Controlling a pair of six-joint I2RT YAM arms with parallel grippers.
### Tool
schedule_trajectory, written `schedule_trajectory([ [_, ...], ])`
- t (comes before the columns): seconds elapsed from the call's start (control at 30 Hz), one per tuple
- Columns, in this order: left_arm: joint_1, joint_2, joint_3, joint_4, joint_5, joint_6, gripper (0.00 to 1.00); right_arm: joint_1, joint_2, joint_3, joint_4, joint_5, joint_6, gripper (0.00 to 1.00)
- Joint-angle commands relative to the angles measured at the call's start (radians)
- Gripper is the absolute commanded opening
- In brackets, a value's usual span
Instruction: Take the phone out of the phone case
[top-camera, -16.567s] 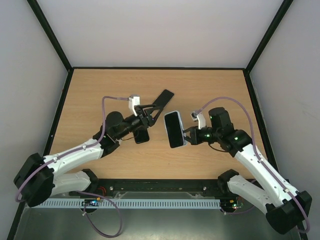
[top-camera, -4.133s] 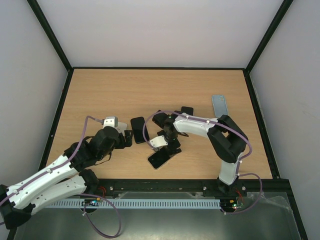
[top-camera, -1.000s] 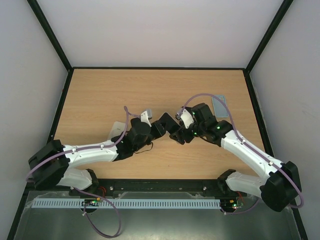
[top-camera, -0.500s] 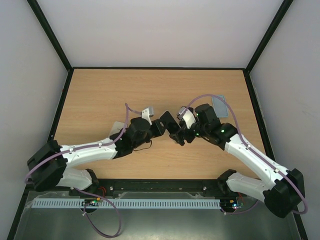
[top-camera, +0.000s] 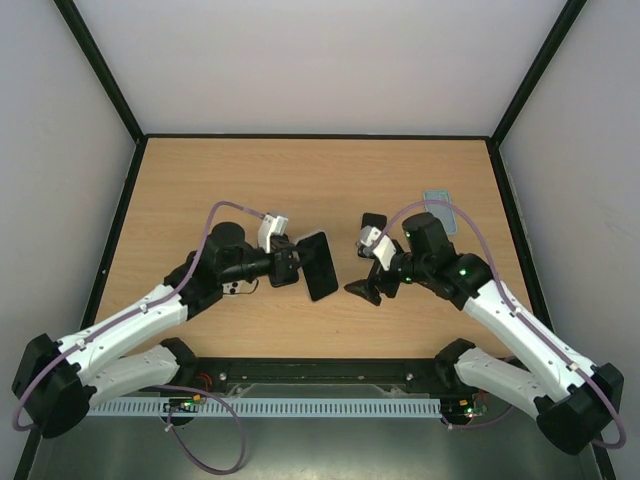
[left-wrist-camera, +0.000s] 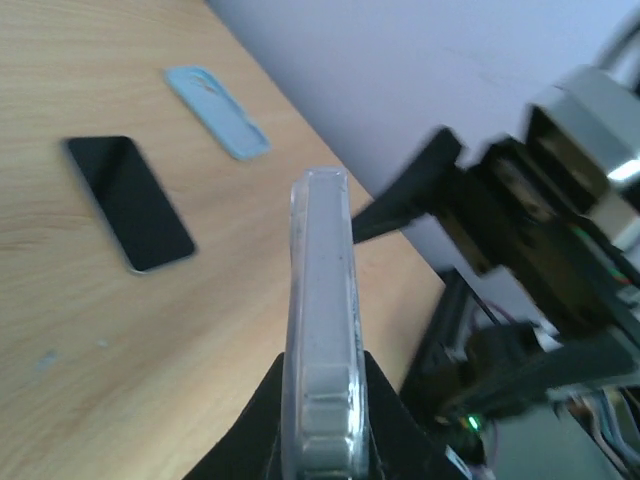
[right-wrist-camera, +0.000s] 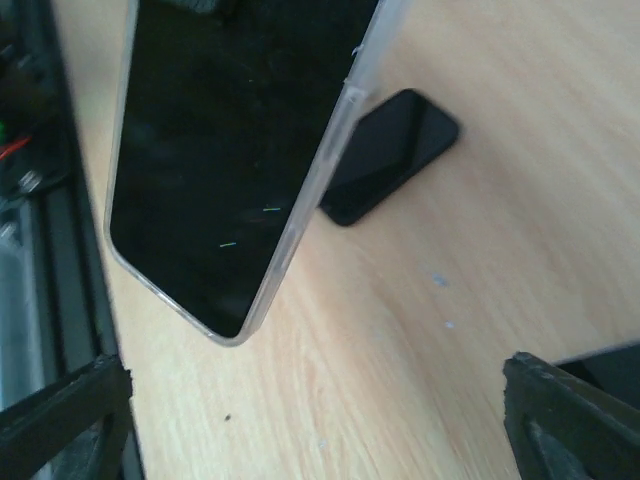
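Hanging above the table (top-camera: 250, 180), the phone (top-camera: 318, 266) is seen to be seated in its clear case (left-wrist-camera: 322, 330), whose transparent rim is wrapped around the dark screen in the right wrist view. It is clamped at 1 end by the left gripper (top-camera: 292, 268), whose 2 fingers are closed on the case. Only 0.5 s ago both grippers were met at the phone over the middle of the table; now they have been drawn apart, and the right gripper (top-camera: 365, 277) is spread wide and empty, near the phone but not touching it. No separation has been achieved, so that attempt is judged to have failed and the task stands unfinished; a fresh grasp by the right gripper would be needed. A bare black phone (top-camera: 373, 221) and a blue case (top-camera: 438, 205) lie farther back on the table.
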Motion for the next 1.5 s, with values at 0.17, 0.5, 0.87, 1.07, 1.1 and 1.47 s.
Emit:
schedule_trajectory([
  [0.17,0.001,-0.06,-0.013,0.161,0.36,0.122,0.02,0.007,0.17,0.077,-0.373,-0.413,-0.443,0.65],
  [0.5,0.001,-0.039,-0.047,0.307,0.425,0.033,0.02,0.007,0.142,0.065,-0.408,-0.536,-0.521,0.53],
  [0.87,0.001,-0.03,-0.067,0.417,0.452,-0.046,0.02,0.007,0.072,0.045,-0.287,-0.553,-0.402,0.42],
  [1.07,0.001,-0.013,-0.067,0.455,0.47,-0.078,0.02,0.007,0.068,0.042,-0.307,-0.556,-0.447,0.32],
  [1.1,0.001,-0.012,-0.069,0.46,0.474,-0.083,0.03,0.007,0.068,0.042,-0.311,-0.554,-0.457,0.3],
  [1.47,0.001,0.054,-0.067,0.567,0.566,-0.28,0.03,0.007,0.043,0.058,-0.339,-0.482,-0.647,0.17],
])
